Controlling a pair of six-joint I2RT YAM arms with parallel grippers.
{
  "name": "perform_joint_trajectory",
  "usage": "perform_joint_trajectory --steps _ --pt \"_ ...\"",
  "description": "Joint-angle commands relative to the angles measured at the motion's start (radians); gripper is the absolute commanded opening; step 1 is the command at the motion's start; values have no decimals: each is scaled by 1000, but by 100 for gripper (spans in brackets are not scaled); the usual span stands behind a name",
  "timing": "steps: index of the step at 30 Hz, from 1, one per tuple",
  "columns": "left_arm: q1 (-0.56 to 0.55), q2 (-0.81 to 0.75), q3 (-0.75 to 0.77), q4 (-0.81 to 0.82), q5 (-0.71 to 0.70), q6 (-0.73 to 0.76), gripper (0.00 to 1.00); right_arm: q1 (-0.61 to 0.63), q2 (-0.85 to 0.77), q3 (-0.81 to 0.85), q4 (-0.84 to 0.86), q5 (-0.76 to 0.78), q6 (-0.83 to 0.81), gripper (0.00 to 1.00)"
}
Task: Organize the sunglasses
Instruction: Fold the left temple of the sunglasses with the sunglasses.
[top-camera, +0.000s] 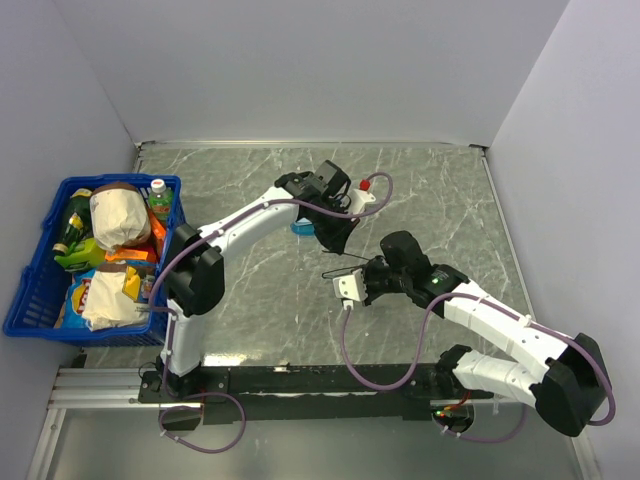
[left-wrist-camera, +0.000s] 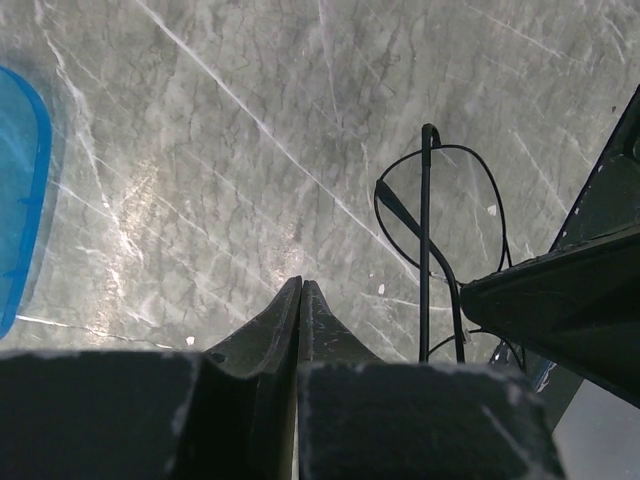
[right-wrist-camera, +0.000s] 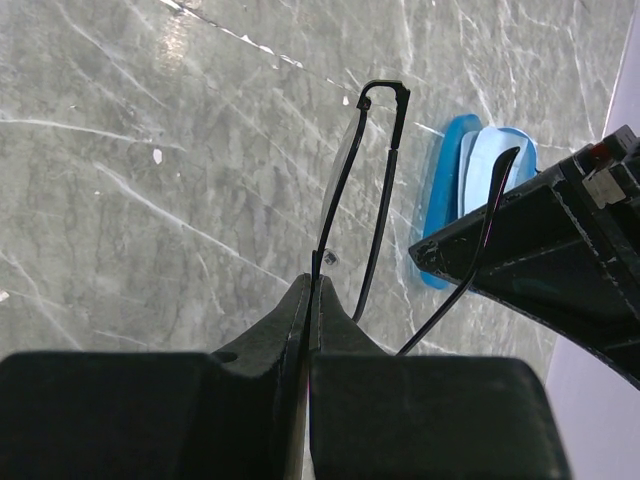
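The sunglasses are a thin black wire pair held above the table. My right gripper is shut on the rim of their frame. One slim arm hangs free to the right, crossing in front of the left gripper's finger. In the left wrist view the sunglasses hang to the right of my left gripper, which is shut with nothing between its fingers. From above, the left gripper is just behind the sunglasses and the right gripper.
A blue translucent case lies on the table past the glasses, with something light blue in it; it is also seen as the case under the left arm. A blue basket full of groceries stands at the left edge.
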Motion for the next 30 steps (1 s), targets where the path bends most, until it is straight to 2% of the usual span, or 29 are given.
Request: perform_joint_trajectory --steps 1,23,27,29,30 --pt "-7 6 49 -4 28 17 5 -8 10 21 41 9 10 0" --pt "-12 3 52 -6 33 20 6 -13 21 12 81 38 24 0" --pt "-7 -5 51 11 -7 4 11 -13 18 10 77 33 19 0" --pt "-3 -17 46 20 -24 -3 16 -13 18 10 75 32 19 0" --pt "6 -22 42 28 -33 -8 22 -13 18 10 75 32 18 0"
